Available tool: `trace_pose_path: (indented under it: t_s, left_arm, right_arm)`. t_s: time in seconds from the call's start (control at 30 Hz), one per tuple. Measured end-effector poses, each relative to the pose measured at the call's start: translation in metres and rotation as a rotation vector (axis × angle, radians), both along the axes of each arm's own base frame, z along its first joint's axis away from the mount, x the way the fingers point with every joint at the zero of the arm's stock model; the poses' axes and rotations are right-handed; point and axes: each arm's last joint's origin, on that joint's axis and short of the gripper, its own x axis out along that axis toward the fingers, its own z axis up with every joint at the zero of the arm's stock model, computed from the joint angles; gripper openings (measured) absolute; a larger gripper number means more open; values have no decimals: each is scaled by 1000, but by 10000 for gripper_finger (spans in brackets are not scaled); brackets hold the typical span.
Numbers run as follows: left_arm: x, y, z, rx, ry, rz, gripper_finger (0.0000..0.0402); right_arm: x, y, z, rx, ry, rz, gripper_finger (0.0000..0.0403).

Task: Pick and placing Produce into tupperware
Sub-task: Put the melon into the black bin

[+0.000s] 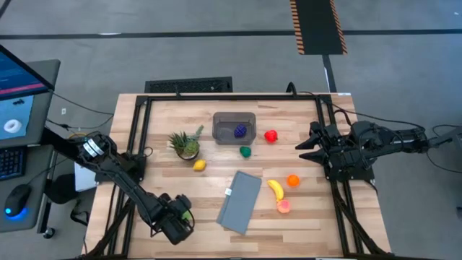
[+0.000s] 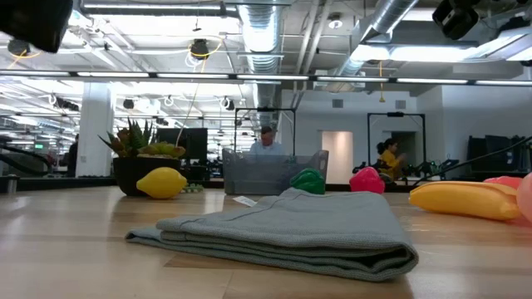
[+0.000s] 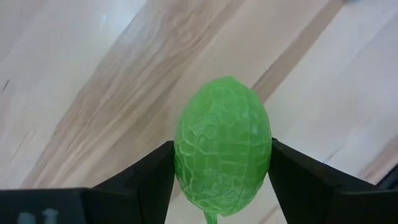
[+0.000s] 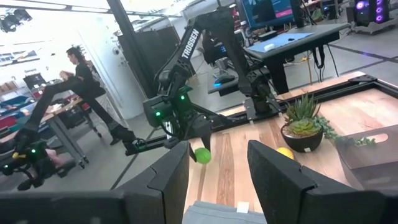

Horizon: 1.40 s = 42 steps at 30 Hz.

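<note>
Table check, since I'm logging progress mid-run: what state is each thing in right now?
Left gripper: shut on the light green fruit, raised above the table.
Right gripper: part open, empty, waiting at the table's right edge.
Tub: upright, open, purple fruit inside.
Red fruit, dark green fruit, lemon, orange, banana, pink fruit: loose on the table.
Grey cloth: folded flat.

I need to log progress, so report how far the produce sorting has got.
Done: one purple piece sits in the tub. In hand: the left gripper is shut on a light green fruit above the table's near left. Left: lemon, dark green piece, red, orange, banana and pink. The right gripper waits, part open.
</note>
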Motion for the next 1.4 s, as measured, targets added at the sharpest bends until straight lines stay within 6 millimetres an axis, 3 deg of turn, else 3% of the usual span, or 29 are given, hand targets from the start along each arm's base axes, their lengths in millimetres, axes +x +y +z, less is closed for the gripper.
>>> trace_pose_path:
  t_s: [0.43,1.4]
  left_arm:
    - [25,10,21,86,-132,-11,224]
    - [77,71,54,334,-212,-78,224]
  right_arm:
    - [0,0,0,3,0,0,186]
    - [0,0,0,3,0,0,186]
